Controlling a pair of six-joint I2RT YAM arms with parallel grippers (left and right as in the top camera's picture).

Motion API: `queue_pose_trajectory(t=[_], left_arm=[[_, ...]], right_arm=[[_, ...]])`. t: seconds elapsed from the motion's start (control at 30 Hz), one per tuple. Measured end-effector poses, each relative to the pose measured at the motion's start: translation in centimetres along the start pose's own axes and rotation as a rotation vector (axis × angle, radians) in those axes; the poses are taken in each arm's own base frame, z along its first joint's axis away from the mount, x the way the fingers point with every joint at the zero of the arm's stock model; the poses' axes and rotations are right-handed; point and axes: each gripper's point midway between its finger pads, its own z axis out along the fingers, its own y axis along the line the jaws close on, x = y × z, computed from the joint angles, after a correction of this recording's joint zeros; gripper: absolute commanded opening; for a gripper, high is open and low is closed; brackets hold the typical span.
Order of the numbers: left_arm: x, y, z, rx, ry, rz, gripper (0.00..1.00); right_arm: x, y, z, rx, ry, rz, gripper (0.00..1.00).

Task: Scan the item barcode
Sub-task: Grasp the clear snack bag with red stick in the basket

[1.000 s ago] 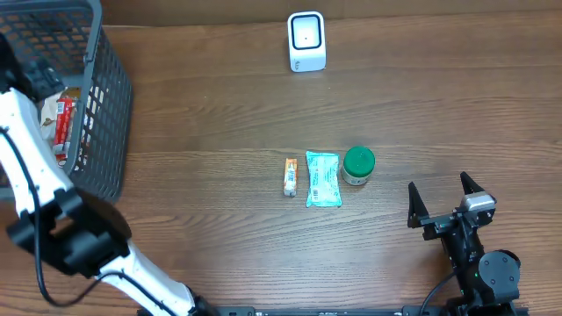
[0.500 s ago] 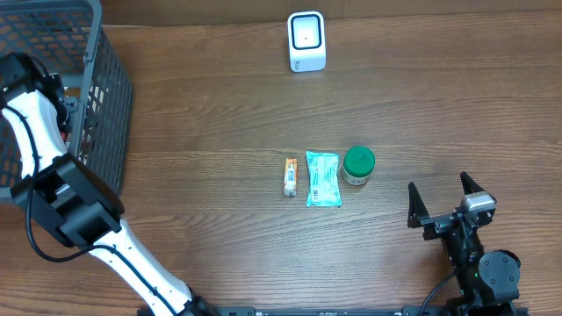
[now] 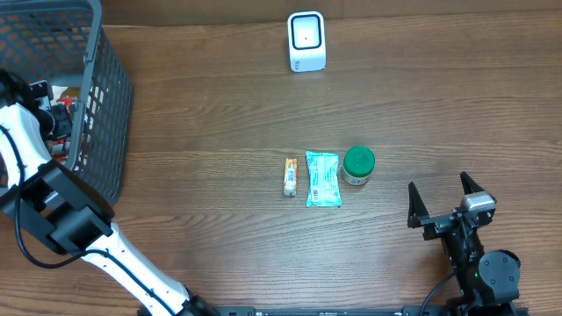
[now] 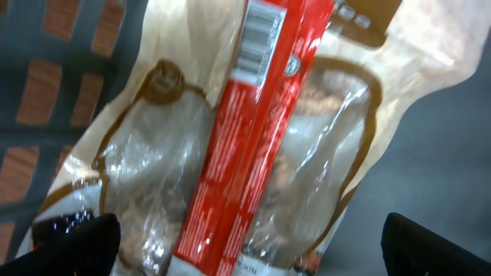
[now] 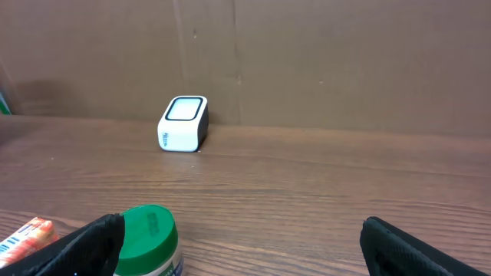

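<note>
Since a second ago, the left arm has shifted inside the gray plastic mesh basket, and the right arm has not moved at all. The left gripper hangs over a long, shiny red packet, with its two black fingers far apart and holding nothing. The red packet lies on top of a crinkly see-through bag with brown edges, down in the basket. A white barcode with black stripes shows near the packet's top end. The right gripper is held high over the brown wooden table, fingers wide apart and empty. The boxy white scanner stands at the far edge. In the middle lie a small orange pack, a flat teal packet and a round jar with a green lid, side by side.
</note>
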Motion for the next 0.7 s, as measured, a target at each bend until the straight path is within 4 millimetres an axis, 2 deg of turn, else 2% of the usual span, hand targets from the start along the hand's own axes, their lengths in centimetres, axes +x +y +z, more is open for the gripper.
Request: queue_pose_trajectory(t=[0.2, 0.53, 0.6, 0.7], left_arm=[[-0.8, 0.0, 0.5, 0.000, -0.041, 0.009, 1.00], [0.4, -0.4, 4.0, -0.005, -0.073, 0.012, 0.99], [0.3, -0.4, 4.1, -0.008, -0.090, 0.013, 0.96], [0.3, -0.5, 4.2, -0.012, -0.113, 0.014, 0.85]], right_arm=[[0.0, 0.0, 0.0, 0.000, 0.000, 0.000, 1.00], [0.0, 0.0, 0.0, 0.000, 0.000, 0.000, 1.00], [0.0, 0.0, 0.0, 0.000, 0.000, 0.000, 1.00], [0.0, 0.0, 0.0, 0.000, 0.000, 0.000, 1.00]])
